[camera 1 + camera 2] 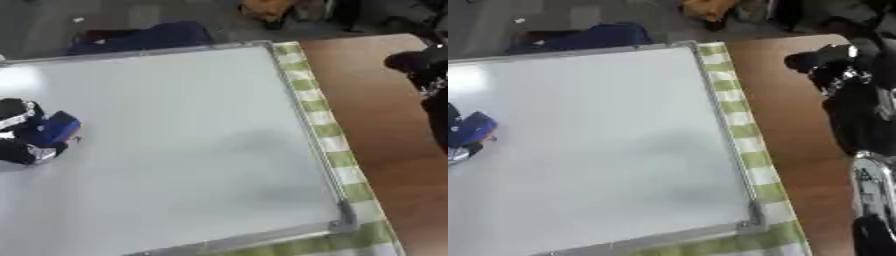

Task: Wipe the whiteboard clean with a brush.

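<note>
I am holding the brush (58, 128) in my left hand (24, 135), fingers curled round its blue body, and I am pressing it down on the whiteboard (175, 145) at the board's left side, about halfway between the far and near edges. The left hand is coming in from the left edge of the view, so only part of it is showing, black with pale bands, wrapped about the back of the brush while the blue end is pointing toward the middle of the board. The whiteboard is lying flat and taking up most of what I am seeing, its metal frame running along the far and right edges and round the near right corner; its surface is looking pale, with a soft grey shade near the middle and a small dark mark just by the brush's end. Under it a green-and-white striped cloth (325, 120) is showing as a strip along the right edge and the near right corner, and beyond that the brown wooden table (385, 135) is lying bare. My right hand (826, 64) is hovering over the table's far right part, well apart from the board, dark and blurred, and I cannot tell whether its fingers are curled or straight.
</note>
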Motion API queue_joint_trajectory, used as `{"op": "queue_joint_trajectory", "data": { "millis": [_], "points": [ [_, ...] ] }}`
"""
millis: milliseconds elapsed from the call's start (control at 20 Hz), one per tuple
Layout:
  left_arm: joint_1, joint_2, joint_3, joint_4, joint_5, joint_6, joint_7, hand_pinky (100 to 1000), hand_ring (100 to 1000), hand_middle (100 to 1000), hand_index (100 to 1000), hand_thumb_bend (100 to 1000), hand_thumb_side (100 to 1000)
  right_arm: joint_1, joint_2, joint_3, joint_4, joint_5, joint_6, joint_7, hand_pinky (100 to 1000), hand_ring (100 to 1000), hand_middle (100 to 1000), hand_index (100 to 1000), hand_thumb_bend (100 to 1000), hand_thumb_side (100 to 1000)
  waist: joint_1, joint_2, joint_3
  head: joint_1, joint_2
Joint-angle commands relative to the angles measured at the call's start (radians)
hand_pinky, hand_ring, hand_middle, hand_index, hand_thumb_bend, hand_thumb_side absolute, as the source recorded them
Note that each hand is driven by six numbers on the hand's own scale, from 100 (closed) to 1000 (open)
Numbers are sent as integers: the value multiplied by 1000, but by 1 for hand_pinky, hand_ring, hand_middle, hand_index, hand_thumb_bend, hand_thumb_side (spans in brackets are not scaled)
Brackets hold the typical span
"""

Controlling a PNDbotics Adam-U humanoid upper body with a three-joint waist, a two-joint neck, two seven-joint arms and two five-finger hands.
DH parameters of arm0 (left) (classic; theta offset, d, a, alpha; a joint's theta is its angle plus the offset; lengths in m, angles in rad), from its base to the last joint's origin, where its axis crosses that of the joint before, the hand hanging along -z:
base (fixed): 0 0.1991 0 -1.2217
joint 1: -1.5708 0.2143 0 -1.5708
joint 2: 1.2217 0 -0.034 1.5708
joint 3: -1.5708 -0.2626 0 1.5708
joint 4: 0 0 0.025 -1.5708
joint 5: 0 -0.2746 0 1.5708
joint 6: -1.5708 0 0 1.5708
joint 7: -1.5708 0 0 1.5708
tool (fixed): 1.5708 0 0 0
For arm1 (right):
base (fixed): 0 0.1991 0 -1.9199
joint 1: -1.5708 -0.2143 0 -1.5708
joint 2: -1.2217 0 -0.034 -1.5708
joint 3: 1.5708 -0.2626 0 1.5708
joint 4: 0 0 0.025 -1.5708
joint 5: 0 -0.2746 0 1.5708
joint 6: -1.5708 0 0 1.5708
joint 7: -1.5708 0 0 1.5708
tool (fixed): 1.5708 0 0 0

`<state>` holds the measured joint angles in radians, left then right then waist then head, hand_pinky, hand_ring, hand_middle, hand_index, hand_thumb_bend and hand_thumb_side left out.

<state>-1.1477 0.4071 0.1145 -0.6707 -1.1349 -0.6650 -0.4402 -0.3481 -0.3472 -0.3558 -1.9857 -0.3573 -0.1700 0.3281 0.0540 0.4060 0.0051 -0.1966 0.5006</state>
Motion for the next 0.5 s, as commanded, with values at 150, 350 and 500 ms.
{"op": "queue_joint_trajectory", "data": {
  "millis": [150,350,500],
  "points": [
    [-7,-60,-38,-9,-15,-34,-50,547,428,224,192,362,554,-10,-19,-2,-14,-6,2,-6,832,727,532,638,438,803,-6,-16,-8,3,-1],
    [-10,-87,-56,-29,-32,-53,-62,546,426,223,191,346,553,-10,-17,-2,-14,-6,2,-8,832,727,531,638,439,800,-7,-16,-10,8,-8],
    [-10,-108,-71,-44,-38,-70,-70,547,427,225,191,353,579,-10,-16,-2,-14,-5,4,-7,832,728,531,638,438,797,-7,-16,-9,10,-13]
  ]
}}
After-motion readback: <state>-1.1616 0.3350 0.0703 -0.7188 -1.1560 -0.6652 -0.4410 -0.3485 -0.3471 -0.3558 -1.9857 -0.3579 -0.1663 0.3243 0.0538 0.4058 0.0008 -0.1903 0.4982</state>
